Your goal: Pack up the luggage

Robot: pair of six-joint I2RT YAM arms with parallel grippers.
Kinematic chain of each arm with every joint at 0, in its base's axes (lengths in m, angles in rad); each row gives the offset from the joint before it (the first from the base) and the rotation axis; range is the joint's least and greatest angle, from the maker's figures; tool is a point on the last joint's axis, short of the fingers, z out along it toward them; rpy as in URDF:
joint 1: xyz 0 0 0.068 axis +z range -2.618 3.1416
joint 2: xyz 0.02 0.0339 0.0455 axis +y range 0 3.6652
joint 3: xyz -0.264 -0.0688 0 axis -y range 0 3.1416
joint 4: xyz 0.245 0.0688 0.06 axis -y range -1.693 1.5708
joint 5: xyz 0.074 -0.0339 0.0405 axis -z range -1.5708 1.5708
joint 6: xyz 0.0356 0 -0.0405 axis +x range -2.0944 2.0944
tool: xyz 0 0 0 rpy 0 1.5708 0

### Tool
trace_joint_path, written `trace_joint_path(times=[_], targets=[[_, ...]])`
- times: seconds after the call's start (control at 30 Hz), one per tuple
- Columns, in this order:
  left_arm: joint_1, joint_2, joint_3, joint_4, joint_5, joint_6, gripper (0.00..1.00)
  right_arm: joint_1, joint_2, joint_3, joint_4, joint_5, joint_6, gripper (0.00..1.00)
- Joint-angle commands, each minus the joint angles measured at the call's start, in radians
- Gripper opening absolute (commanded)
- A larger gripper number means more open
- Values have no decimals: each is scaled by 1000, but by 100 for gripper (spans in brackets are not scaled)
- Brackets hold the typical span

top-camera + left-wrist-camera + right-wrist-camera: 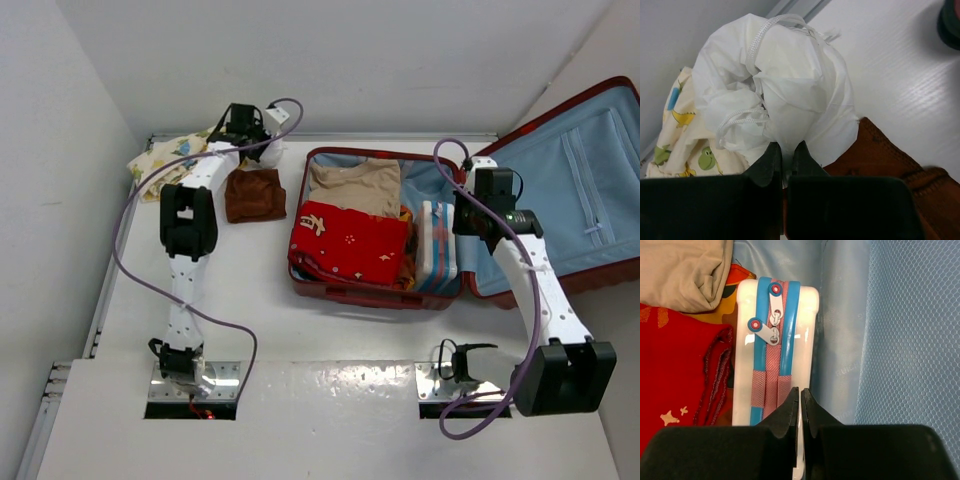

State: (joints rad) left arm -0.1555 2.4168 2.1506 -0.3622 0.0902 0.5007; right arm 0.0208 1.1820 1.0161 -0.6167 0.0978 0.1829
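Left wrist view: the left gripper (786,152) sits at 6 o'clock with its jaws closed, and a low fold of the white bag (785,80) is pinched between the tips. The bag has a drawstring and fills the middle of the view. A dinosaur cloth (685,145) lies at 8 o'clock and a brown cloth (880,155) at 4 o'clock. Both touch the bag. Bare table (900,65) shows at 2 o'clock.

Right wrist view: the right gripper (800,397) is at 6 o'clock, jaws closed with only a thin slit between them. Its tips are over the right edge of a white pouch (775,340) with a blue zip. Whether they touch the pouch cannot be told. A red cloth (680,380) lies at 9 o'clock, touching the pouch, and a tan shirt (685,270) is at 11 o'clock. The blue lining of the luggage (910,340) runs from 1 to 4 o'clock.

Top view: the luggage lies open on the table, right of centre, with its lid tilted up at 2 o'clock. Shirt, red cloth and pouch lie inside the lower half. The left arm reaches to 11 o'clock, well apart from the luggage. The right arm reaches over the hinge side, at 3 o'clock.
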Motion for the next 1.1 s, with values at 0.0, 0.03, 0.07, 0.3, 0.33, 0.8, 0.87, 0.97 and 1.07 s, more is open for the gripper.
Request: trace_joint_path(times=[0.0, 0.03, 0.07, 0.3, 0.33, 0.8, 0.87, 0.97, 1.07], targets=[[11, -163, -14, -21, 49, -80, 0, -7, -33, 21, 15, 2, 9, 4], [11, -194, -2, -11, 65, -120, 0, -7, -35, 24, 17, 3, 18, 4], [11, -226, 8, -11, 84, -137, 0, -7, -36, 22, 20, 0, 18, 4], [-79, -464, 55, 31, 195, -269, 0, -13, -99, -19, 76, 13, 64, 10], [-99, -479, 45, 31, 210, -278, 0, -16, -105, -19, 80, 20, 69, 14], [-505, -391, -66, 209, 367, -455, 0, -111, -258, 22, 60, 99, 205, 54], [-559, -311, -25, 221, 326, -455, 0, -127, -284, 27, 22, 95, 205, 54], [-625, -236, -1, 270, 194, -433, 0, -140, -321, 15, -6, 91, 196, 54], [-677, -141, 17, 312, 42, -407, 0, -145, -364, 1, -24, 76, 182, 54]])
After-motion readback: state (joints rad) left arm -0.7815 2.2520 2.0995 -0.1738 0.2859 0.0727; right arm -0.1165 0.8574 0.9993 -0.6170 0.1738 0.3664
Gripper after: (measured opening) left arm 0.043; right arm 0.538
